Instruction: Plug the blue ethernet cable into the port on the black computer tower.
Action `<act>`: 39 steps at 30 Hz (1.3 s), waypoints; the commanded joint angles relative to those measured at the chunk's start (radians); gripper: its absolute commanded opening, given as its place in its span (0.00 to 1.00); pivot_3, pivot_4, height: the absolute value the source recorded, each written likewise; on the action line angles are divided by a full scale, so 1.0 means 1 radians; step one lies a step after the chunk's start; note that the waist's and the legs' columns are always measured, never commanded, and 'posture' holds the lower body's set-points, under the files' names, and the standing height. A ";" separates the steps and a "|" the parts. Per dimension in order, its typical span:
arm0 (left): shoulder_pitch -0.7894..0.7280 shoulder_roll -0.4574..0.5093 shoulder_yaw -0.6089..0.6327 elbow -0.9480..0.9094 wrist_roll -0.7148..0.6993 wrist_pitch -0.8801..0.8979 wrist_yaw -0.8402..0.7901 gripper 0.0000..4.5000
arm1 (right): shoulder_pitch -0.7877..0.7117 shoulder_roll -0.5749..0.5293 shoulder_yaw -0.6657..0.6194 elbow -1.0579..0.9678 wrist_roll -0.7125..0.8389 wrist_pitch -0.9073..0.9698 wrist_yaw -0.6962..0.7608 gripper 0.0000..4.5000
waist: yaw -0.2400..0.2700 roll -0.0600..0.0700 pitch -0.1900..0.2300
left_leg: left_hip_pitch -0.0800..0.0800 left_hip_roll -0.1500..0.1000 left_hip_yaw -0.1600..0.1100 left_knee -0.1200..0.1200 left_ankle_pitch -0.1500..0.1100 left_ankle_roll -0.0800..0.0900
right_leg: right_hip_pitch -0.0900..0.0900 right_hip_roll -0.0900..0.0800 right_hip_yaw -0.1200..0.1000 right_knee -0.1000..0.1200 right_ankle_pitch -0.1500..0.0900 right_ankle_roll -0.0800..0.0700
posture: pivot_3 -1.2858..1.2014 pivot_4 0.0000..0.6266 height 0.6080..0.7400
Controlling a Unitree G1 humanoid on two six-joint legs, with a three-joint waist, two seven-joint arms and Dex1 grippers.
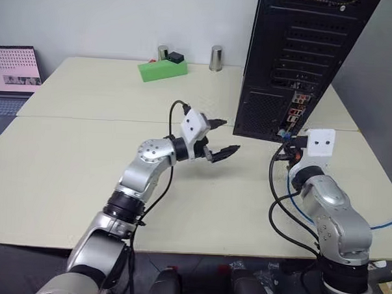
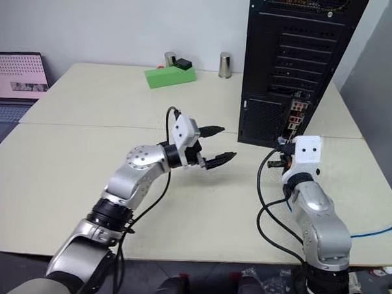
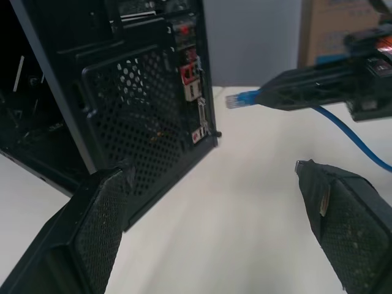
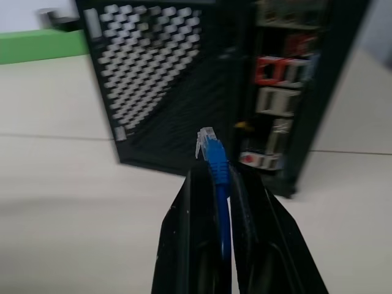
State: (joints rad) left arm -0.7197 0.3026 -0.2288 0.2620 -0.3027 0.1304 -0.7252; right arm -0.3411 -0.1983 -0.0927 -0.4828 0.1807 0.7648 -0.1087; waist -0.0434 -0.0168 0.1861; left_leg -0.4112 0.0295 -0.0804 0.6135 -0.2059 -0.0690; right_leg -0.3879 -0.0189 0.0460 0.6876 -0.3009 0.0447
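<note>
The black computer tower (image 1: 297,60) stands upright at the table's far right, its rear face toward me. A strip of coloured connectors (image 4: 278,92) runs down that face beside the vent grille; I cannot tell which socket is the port. My right gripper (image 4: 211,174) is shut on the blue ethernet cable (image 4: 214,159). The clear plug sticks out past the fingertips, level, a short way in front of the connector strip and not touching it. The cable trails back over the table edge (image 1: 382,224). My left gripper (image 1: 229,137) hangs open and holds nothing, left of the tower's base.
At the table's far middle lie a green block (image 1: 162,69) with a small black thing on it and two metal cylinders (image 1: 216,58). A laptop (image 1: 14,74) sits off the table's left end. Black robot cables (image 1: 278,209) loop beside my right arm.
</note>
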 commanded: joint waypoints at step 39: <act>-0.046 -0.150 0.054 0.030 0.158 -0.011 0.103 0.99 | -0.272 0.056 -0.129 0.342 -0.032 -0.189 -0.014 0.00 | 0.001 0.000 0.000 | 0.000 0.000 0.001 0.000 0.000 0.000 | 0.000 0.000 0.000 0.000 0.000 0.000 | 0.52 0.24 1.00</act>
State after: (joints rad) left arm -0.7450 0.1562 -0.1897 0.3099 -0.1498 0.1440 -0.6222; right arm -0.5817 -0.1351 -0.2082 -0.1297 0.1526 0.6083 -0.1161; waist -0.0420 -0.0167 0.1862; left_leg -0.4114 0.0292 -0.0797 0.6135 -0.2059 -0.0689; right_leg -0.3879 -0.0193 0.0463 0.6878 -0.3009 0.0445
